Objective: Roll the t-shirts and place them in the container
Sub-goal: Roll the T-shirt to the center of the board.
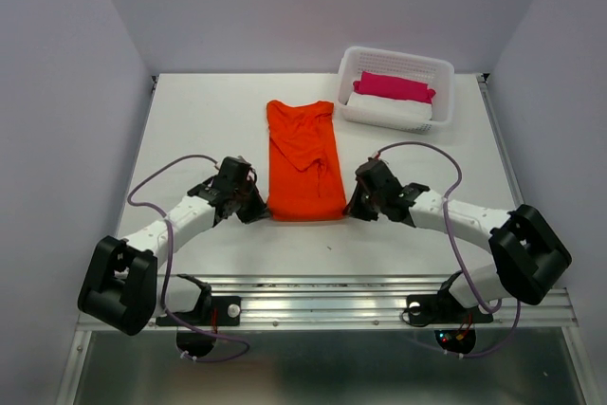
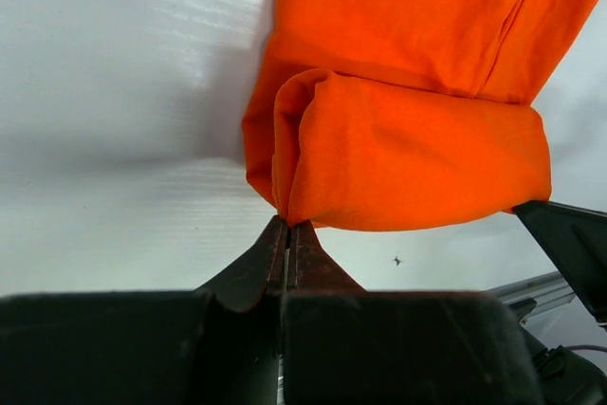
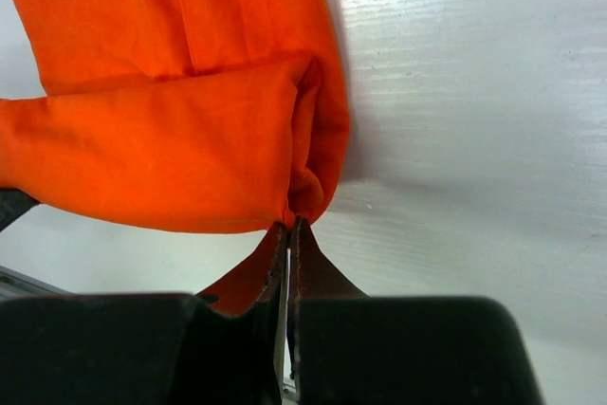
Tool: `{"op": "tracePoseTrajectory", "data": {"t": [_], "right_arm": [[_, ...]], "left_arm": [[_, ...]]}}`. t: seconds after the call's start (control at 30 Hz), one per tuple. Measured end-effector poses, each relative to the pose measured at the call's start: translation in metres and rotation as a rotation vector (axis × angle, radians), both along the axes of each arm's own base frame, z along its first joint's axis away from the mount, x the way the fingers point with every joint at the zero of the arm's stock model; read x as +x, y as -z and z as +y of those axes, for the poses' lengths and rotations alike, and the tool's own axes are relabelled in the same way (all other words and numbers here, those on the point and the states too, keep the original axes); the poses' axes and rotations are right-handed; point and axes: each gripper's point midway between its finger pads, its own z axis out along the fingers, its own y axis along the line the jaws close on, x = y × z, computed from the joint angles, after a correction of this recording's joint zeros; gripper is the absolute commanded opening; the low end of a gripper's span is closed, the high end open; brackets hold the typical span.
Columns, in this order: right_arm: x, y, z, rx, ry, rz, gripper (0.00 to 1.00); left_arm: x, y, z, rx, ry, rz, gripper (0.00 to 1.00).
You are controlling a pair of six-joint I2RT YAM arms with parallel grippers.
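Pinching at both near corners. The orange-red t-shirt [image 1: 303, 154] lies mid-bench as a narrow folded strip, its long axis running from the near edge toward the far edge. Its near end is turned over into a soft first fold, a loose tube lying crosswise, parallel to the near edge.

Left gripper [image 2: 287, 232] is clenched on the tube's left end, with thin cloth caught right at the fingertips. Right gripper [image 3: 290, 227] is clenched the same way on the right end. Both sit low at bench level, one either side of the strip, equally near it. The rest of the shirt stretches flat, directly away from both grippers.

Judgement: the roll is barely begun. The next move likely calls for both arms to let go of the fold together, leaving it where it is.

White basket [image 1: 441, 92] at the far right corner holds a pink bundle [image 1: 394, 87] and a white bundle [image 1: 389, 113], well apart from the shirt.
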Motion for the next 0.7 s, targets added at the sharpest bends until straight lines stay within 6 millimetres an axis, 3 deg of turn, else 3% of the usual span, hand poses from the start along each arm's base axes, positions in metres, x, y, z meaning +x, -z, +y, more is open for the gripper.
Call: {"op": "tracePoseTrajectory", "data": {"t": [0.27,0.47,0.5,0.53,0.57,0.6,0.63,0.7], "right_arm": [[0.012,-0.014,-0.001,-0.026,-0.001,-0.044,0.01],[0.013,-0.015,-0.002,-0.032,-0.002,-0.042,0.01],[0.012,-0.014,-0.002,-0.031,-0.005,-0.039,0.02],[0.011,-0.014,-0.001,-0.027,-0.009,-0.035,0.08],[0.008,-0.012,0.000,-0.021,-0.017,-0.026,0.22],[0.006,-0.010,0.000,-0.020,-0.025,-0.018,0.28],[0.003,-0.007,0.000,-0.022,-0.036,-0.007,0.39],[-0.003,-0.001,-0.004,-0.038,-0.042,0.014,0.41]], "left_arm": [[0.018,-0.005,-0.002,0.010,-0.006,0.005,0.00],[0.014,-0.003,-0.002,0.012,0.015,0.019,0.00],[0.011,-0.002,-0.001,0.010,0.018,0.023,0.13],[0.006,0.000,-0.001,0.007,0.025,0.026,0.20],[0.001,0.002,0.000,0.005,0.036,0.034,0.25],[-0.004,0.005,0.001,0.003,0.044,0.044,0.37],[-0.009,0.008,0.002,0.007,0.053,0.056,0.39],[-0.016,0.013,0.005,0.024,0.065,0.081,0.43]]}}
